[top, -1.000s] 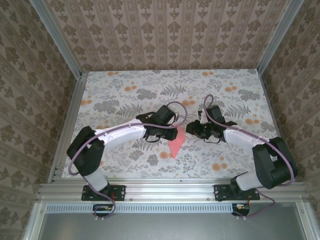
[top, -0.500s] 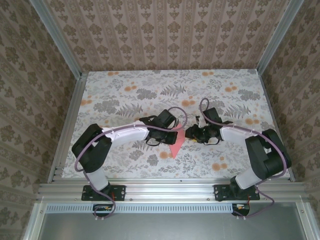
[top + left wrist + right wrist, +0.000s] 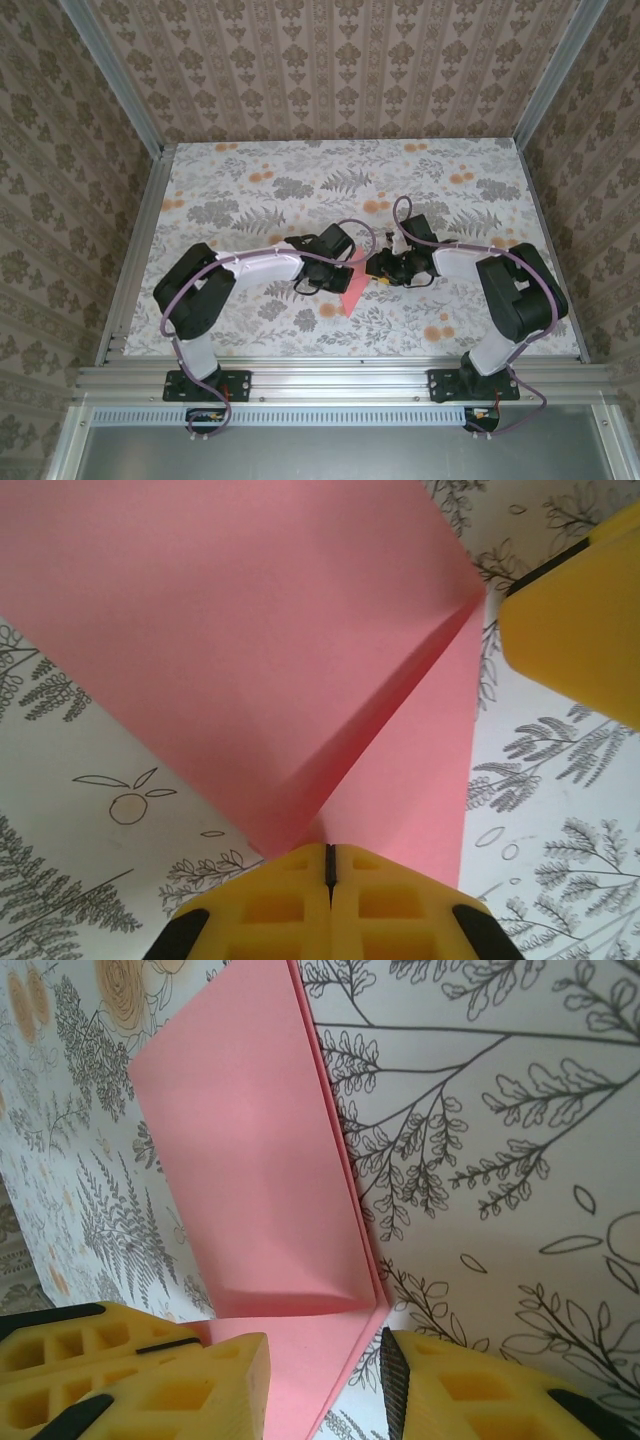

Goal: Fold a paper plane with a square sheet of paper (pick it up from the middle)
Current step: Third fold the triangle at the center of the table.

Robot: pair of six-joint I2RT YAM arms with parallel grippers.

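Note:
The square sheet of paper [image 3: 352,291] is salmon pink and folded to a pointed shape, lying at the table's near middle. In the left wrist view the paper [image 3: 260,660] shows a raised crease, and my left gripper [image 3: 328,865] is shut on its near edge. My left gripper [image 3: 343,268] sits at the paper's upper left. My right gripper [image 3: 378,270] is at its upper right, open. In the right wrist view my right gripper [image 3: 325,1385] straddles the edge of the paper [image 3: 250,1180], its fingers [image 3: 470,1390] apart.
The floral table [image 3: 250,180] stretches back to patterned walls with metal rails at the sides. Both grippers are close together; a yellow finger of the right gripper [image 3: 590,620] shows beside the paper in the left wrist view.
My left gripper has shut on the paper's edge. My right gripper has moved down to the paper, and both arms have drawn in towards the middle.

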